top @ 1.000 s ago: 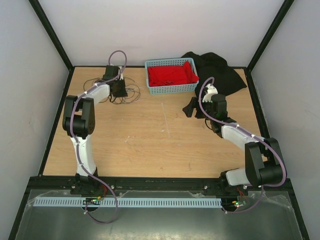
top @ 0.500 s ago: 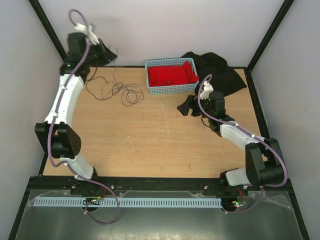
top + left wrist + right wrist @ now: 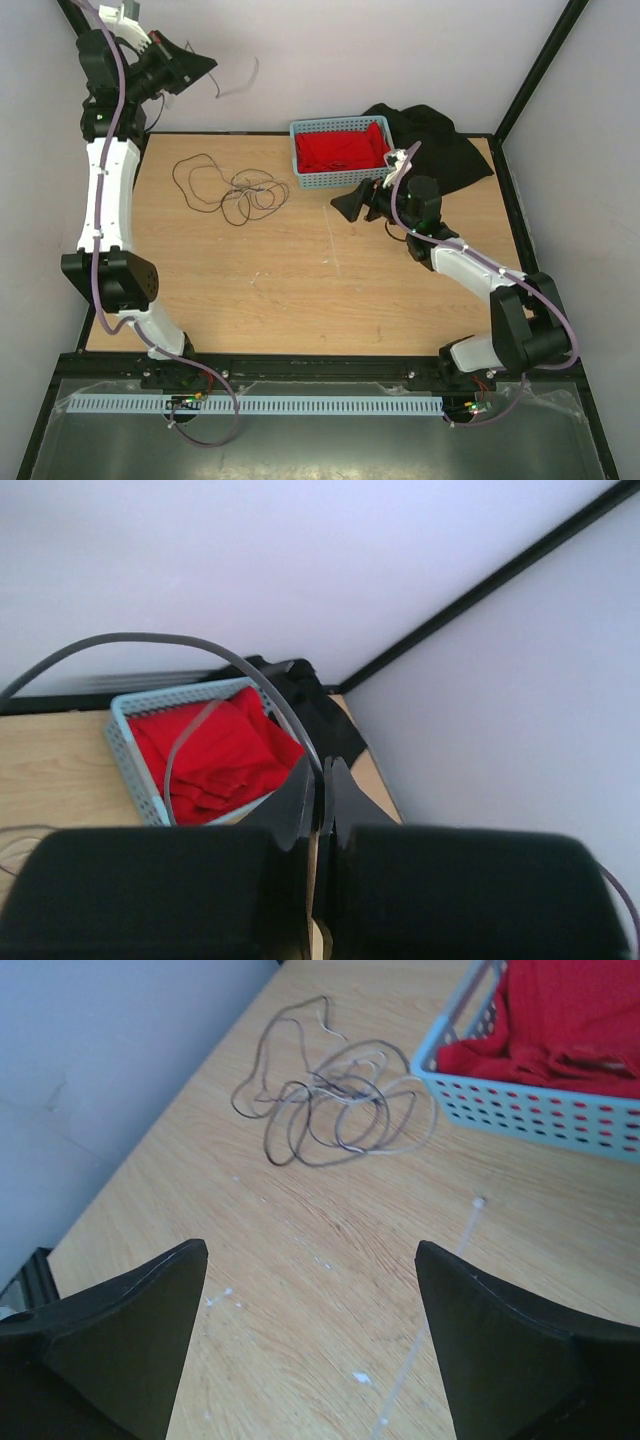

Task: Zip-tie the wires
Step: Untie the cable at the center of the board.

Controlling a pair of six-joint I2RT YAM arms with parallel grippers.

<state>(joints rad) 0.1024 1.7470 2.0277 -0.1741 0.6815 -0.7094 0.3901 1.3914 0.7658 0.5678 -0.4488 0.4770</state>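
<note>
The wires [image 3: 232, 188] lie in loose dark loops on the wooden table's far left; they also show in the right wrist view [image 3: 335, 1110]. My left gripper [image 3: 198, 66] is raised high at the back left, well above the table. It is shut on a thin grey strand [image 3: 240, 88] that curls out from its tips. In the left wrist view the jaws [image 3: 325, 768] are pressed together and the strand [image 3: 150, 638] arcs out to the left. My right gripper [image 3: 343, 206] is open and empty above the table's middle, facing the wires, with both fingertips [image 3: 160, 1290] apart.
A light blue basket [image 3: 340, 178] holding red cloth [image 3: 340, 148] stands at the back centre, just behind my right gripper. A black cloth [image 3: 440, 145] lies at the back right. A pale thin line [image 3: 462, 1240] runs across the table below my right gripper.
My left arm has risen from the wires to the upper back left, carrying the grey strand. The wires stay spread on the table. My right gripper has moved left towards them.
</note>
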